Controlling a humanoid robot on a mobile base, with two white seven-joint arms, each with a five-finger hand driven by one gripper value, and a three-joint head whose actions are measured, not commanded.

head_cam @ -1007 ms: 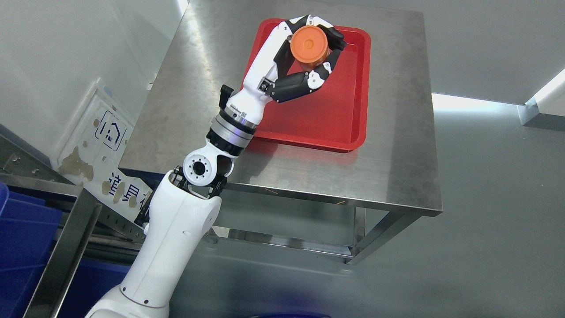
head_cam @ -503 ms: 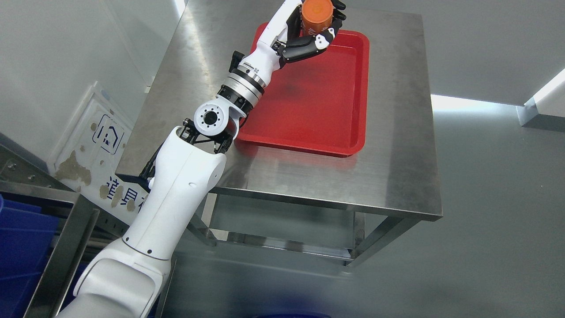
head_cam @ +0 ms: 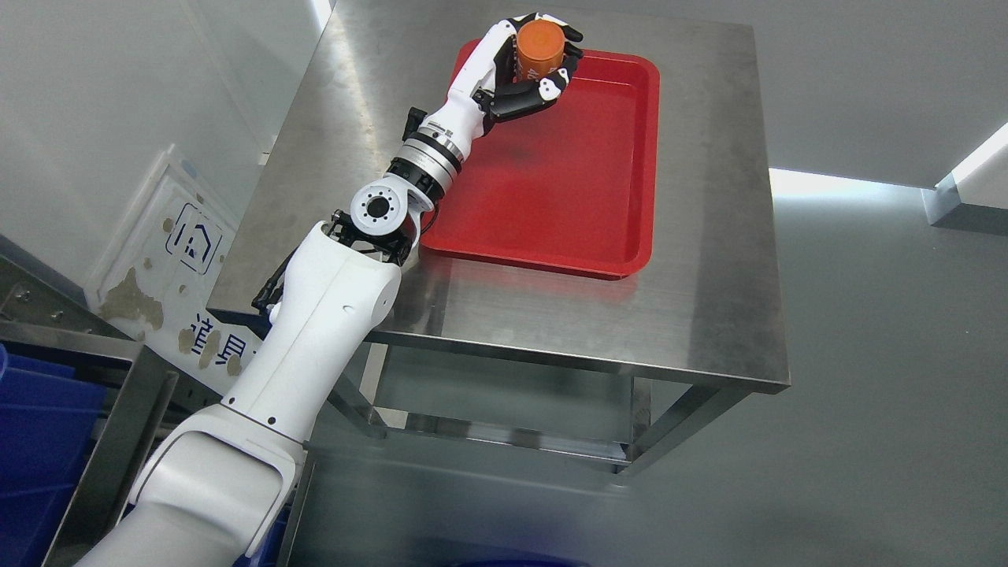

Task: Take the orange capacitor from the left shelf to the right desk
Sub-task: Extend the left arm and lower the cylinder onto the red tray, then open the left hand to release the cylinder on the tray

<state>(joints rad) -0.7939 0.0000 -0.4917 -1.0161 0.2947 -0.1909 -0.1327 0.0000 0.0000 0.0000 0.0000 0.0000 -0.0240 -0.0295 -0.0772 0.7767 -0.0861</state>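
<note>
My left hand point(head_cam: 529, 64) holds the orange capacitor point(head_cam: 538, 49), a short upright cylinder with a flat top, its black and white fingers wrapped round it. It hovers at the far left corner of the red tray point(head_cam: 598, 181) on the steel desk point(head_cam: 709, 260). I cannot tell whether the capacitor's base touches the tray floor. The white left arm reaches up from the lower left of the head view. The right arm is out of the picture.
The red tray holds nothing else. A steel shelf frame point(head_cam: 118, 441) with blue bins point(head_cam: 39, 457) stands at the lower left. A white signboard point(head_cam: 169, 260) leans against the wall left of the desk. Grey floor lies to the right.
The left arm stretched out farther over the desk, carrying the capacitor from the tray's upper middle to beyond its far edge, then back down to its far left corner.
</note>
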